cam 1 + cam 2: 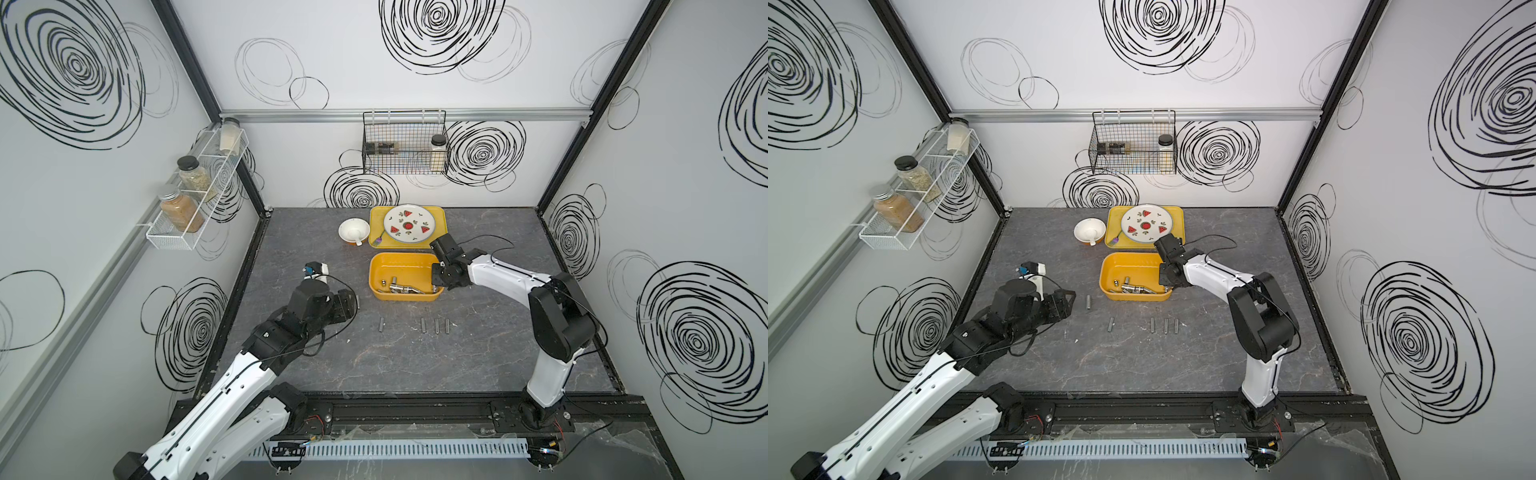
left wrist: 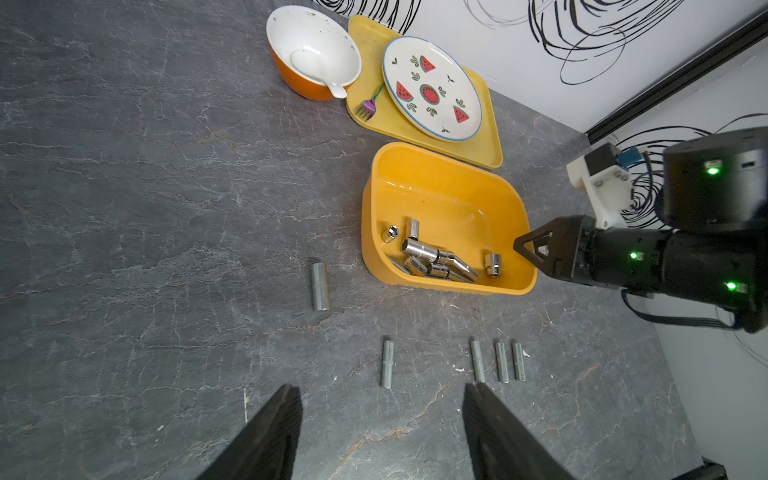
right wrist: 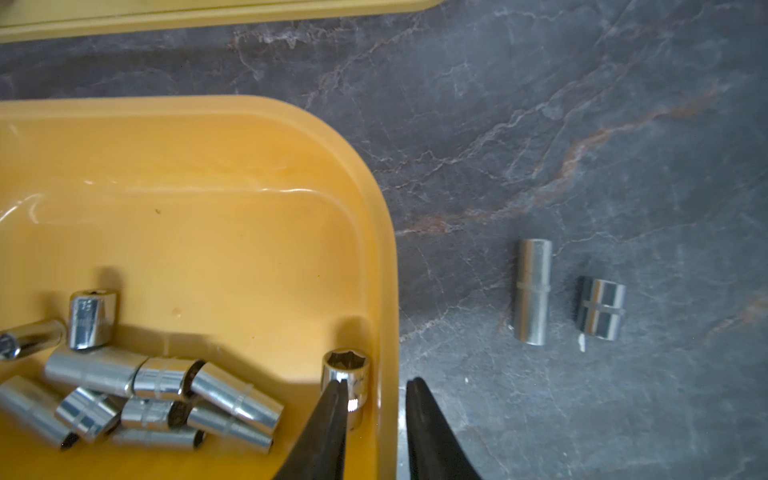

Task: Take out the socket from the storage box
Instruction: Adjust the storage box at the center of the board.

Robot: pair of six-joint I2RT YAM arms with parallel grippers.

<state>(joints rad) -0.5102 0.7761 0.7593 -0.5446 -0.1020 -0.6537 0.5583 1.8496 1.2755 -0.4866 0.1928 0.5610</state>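
1. Right gripper, at the storage box end wall: fingers narrowly apart, one inside against the upright socket, one outside the wall. Whether they pinch cannot be told
2. Left gripper, well clear of the box: fingers spread, empty
3. Judged best: bring the outer finger inside the rim, so the jaws close on the socket alone, then lift straight
4. Count: one upright socket and roughly ten heaped sockets inside the box; four laid-out sockets in front of it, another to its left
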